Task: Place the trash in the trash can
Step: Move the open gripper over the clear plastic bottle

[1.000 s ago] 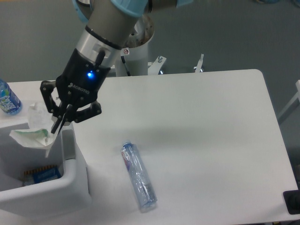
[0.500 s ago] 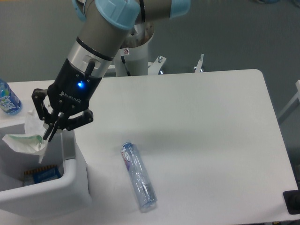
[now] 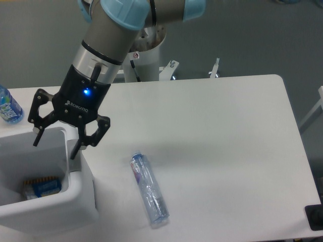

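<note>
Clear crushed plastic, that is what sits out on the white table (image 3: 217,126) right now: the long, flattened clear plastic bottle with the red-and-blue label (image 3: 149,188) lies on its side, cap end pointing up-left, well apart from anything else and just right of the large white plastic rectangular trash can (image 3: 75,194) at the table's left edge. And the black two-finger gripper (image 3: 54,141) hangs over the can's far right corner with its jaws spread wide, nothing between them. Inside the can a small blue-and-orange packet (image 3: 43,187) shows at the bottom; the white paper scrap I cannot pick out from here (it would blend into those white walls, so no call on that one). Away at the far left stands the blue-labelled water bottle (image 3: 8,107), which is not the job. Now, the crushed bottle: it looks empty and very light, thin-walled, so it should give under the fingers rather than resist, and that glossy skin could well slip or roll. My read is that the best hold is across the narrow width near mid-body, fingers either side of the long axis, closing gently, since a pinch near the cap end could let the long tail swing and twist out.
</note>
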Robot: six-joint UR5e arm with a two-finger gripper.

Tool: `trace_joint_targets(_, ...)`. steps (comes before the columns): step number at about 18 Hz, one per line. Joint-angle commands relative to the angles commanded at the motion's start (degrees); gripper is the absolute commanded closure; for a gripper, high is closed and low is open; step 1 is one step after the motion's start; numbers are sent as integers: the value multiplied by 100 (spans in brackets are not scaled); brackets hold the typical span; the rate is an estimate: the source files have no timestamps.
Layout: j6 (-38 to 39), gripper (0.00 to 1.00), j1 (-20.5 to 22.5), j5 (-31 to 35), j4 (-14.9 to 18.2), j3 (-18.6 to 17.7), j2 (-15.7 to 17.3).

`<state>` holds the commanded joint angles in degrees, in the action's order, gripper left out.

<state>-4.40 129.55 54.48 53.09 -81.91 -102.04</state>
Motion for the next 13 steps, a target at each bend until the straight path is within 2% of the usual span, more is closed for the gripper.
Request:
trace_joint_targets(8, 290, 0, 35, 2355, 18, 377, -88)
trace_joint_targets(11, 229, 0, 149, 2786, 61, 369, -105)
trace_joint_targets(13, 229, 0, 219, 3085, 70, 387, -228)
